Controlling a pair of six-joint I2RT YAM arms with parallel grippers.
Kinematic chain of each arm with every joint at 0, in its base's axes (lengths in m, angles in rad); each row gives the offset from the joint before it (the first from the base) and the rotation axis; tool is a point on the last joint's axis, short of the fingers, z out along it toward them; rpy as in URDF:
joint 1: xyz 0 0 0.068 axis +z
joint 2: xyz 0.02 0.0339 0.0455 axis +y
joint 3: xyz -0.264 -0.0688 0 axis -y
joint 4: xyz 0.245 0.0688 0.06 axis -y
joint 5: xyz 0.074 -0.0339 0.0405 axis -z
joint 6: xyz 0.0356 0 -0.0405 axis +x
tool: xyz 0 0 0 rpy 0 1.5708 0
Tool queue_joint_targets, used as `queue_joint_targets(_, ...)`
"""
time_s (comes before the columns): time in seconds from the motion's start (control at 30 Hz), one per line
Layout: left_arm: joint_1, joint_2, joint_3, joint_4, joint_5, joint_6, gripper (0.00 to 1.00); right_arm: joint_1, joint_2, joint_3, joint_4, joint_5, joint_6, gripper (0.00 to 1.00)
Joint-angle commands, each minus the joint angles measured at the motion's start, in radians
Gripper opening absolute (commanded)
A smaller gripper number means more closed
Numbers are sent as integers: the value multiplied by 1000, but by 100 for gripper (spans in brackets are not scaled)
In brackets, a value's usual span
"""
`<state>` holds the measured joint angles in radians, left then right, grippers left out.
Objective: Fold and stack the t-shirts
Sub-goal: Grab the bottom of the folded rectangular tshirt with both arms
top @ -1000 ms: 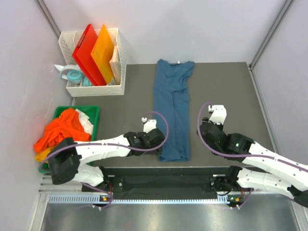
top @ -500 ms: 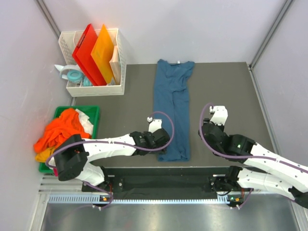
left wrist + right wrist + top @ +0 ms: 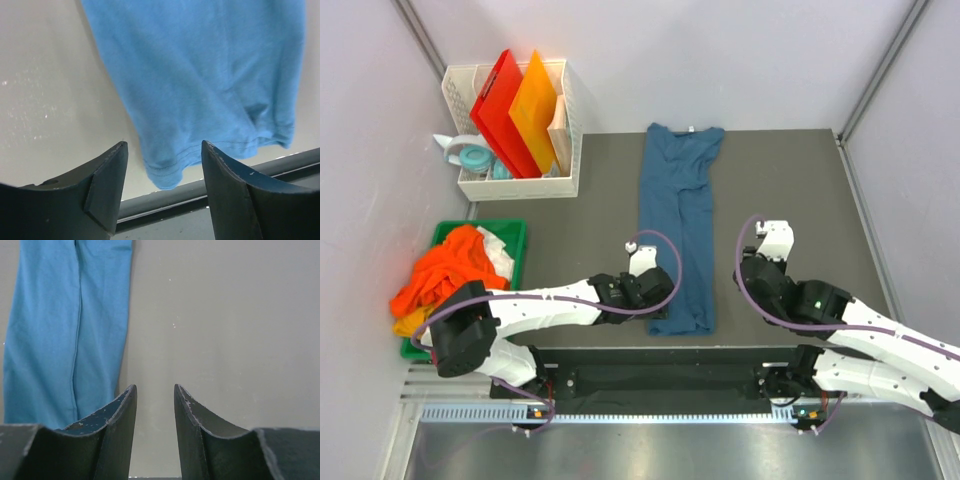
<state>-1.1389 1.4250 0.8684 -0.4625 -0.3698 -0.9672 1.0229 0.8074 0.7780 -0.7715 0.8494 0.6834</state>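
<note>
While you check this entry against the frame one second back, note the single change: the left gripper (image 3: 655, 297) has slid along the table's (image 3: 800, 180) near edge and now sits at the near left hem corner of the teal-blue t-shirt (image 3: 680, 220). Over the last half second it has hardly shifted.

Item 1, teal-blue t-shirt: folded into a long narrow strip, flat on the table's middle, collar at the table's far edge, hem close to its near edge. You will find it unchanged across the frames.

Item 2, left gripper: in your left wrist view (image 3: 164, 145) the jaws stand wide apart with the hem corner of the shirt (image 3: 210, 75) showing between them. Nothing is gripped; whether the fingers touch the cloth cannot be told.

Item 3, right gripper (image 3: 760, 265): over bare table on the shirt's right side, toward the table's near edge, position almost as before. Your right wrist view (image 3: 155, 386) shows the jaws parted by a narrow gap, empty, with the shirt (image 3: 50, 330) off to their left.

Item 4, green bin (image 3: 510, 225): just off the table's left edge, holding an orange t-shirt (image 3: 445, 270) heaped over white and yellow cloth.

Item 5, white basket (image 3: 560, 180): at the table's far left corner, holding a red board (image 3: 495, 110) and an orange board (image 3: 535, 110) on edge.
</note>
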Motion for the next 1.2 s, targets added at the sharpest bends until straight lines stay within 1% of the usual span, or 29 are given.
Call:
queue_joint_targets(0.0, -5, 2, -37, 31, 5, -38, 64, -4, -28, -9, 14, 5, -5, 36)
queue_joint_targets(0.1, -5, 2, -46, 27, 3, -39, 57, -4, -28, -14, 15, 4, -2, 36)
queue_joint_targets(0.13, -7, 3, -49, 27, 3, -41, 50, -4, -25, -14, 15, 2, -4, 36)
queue_joint_targets(0.2, -7, 3, -57, 25, 6, -45, 45, -4, -22, -13, 15, 0, -2, 36)
queue_joint_targets(0.33, -5, 11, -75, 28, 9, -62, 41, -4, -20, -11, 15, -1, -2, 36)
queue_joint_targets(0.53, -5, 25, -104, 45, 23, -76, 40, -4, -25, -17, 14, -10, 2, 36)
queue_joint_targets(0.57, -5, 25, -112, 48, 25, -77, 37, -4, -27, -17, 15, -13, 4, 36)
queue_joint_targets(0.6, -5, 25, -115, 47, 25, -79, 27, -4, -30, -19, 14, -16, 5, 36)
queue_joint_targets(0.7, -5, 23, -131, 29, 20, -94, 9, -4, -28, -22, 9, -24, 13, 36)
queue_joint_targets(0.8, -5, 3, -158, 12, 6, -117, 4, -4, -31, -31, 9, -32, 19, 36)
queue_joint_targets(1.0, -5, -17, -200, -16, -9, -145, 2, -4, -30, -43, 26, -61, 11, 36)
queue_joint_targets(1.07, -7, -14, -200, -21, -3, -153, 8, -4, -27, -45, 31, -70, 11, 36)
queue_joint_targets(1.13, -15, -34, -192, -16, -11, -142, 16, -3, -24, -43, 34, -76, 10, 36)
queue_joint_targets(1.17, -18, -64, -190, -10, -18, -137, 30, -3, -25, -43, 37, -81, 11, 36)
